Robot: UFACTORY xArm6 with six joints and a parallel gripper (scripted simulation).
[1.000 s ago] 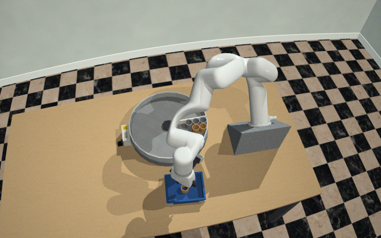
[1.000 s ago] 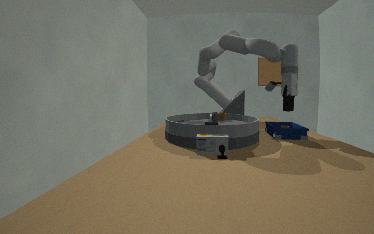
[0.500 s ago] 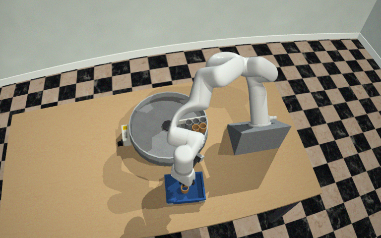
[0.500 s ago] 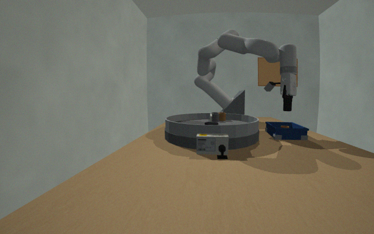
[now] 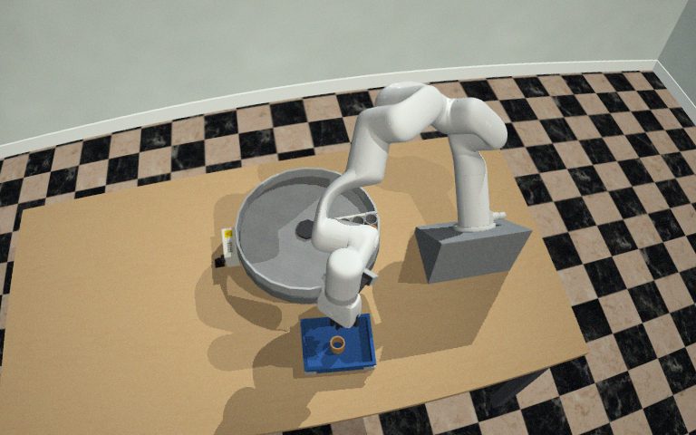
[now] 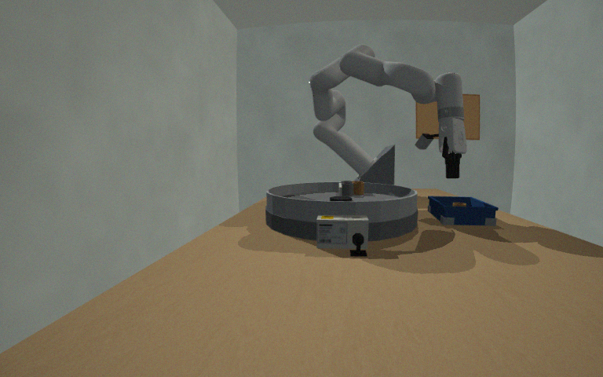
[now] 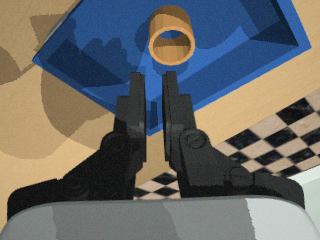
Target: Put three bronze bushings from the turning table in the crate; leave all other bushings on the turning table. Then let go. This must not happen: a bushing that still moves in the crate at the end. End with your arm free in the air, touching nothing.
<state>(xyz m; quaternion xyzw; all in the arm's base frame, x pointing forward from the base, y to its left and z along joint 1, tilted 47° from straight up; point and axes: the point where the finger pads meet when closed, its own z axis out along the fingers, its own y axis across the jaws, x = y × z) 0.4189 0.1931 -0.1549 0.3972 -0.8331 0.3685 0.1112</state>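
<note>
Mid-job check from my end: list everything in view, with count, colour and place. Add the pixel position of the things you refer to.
Blue rectangular crate (image 5: 360, 335) (image 6: 466, 217) (image 7: 225, 80): one, on table
Bronze ring-shaped bushing (image 5: 337, 351) (image 6: 459, 204) (image 7: 160, 20): one, in crate
Grey round turning table (image 5: 276, 215) (image 6: 306, 206): one, on table
Bronze bushing on turning table (image 5: 373, 226) (image 6: 358, 188): at least one, partly hidden
Grey bushings (image 5: 371, 219) (image 6: 347, 188): at least two, on turning table
White carton, yellow label (image 5: 228, 251) (image 6: 342, 233): one, beside turning table
Small black stand (image 5: 219, 262) (image 6: 357, 239): one, by carton
Light wooden table (image 5: 128, 282) (image 6: 199, 288) (image 7: 20, 115): one, beneath everything
Brown board (image 6: 472, 115): one, far wall
Grey wedge pedestal (image 5: 474, 261) (image 6: 385, 170): one, under arm
White arm (image 5: 366, 149) (image 6: 409, 79): one, reaching over turning table
Black pincer (image 5: 343, 325) (image 6: 452, 177) (image 7: 153, 92): one, nearly shut, holding nothing, above crate
</note>
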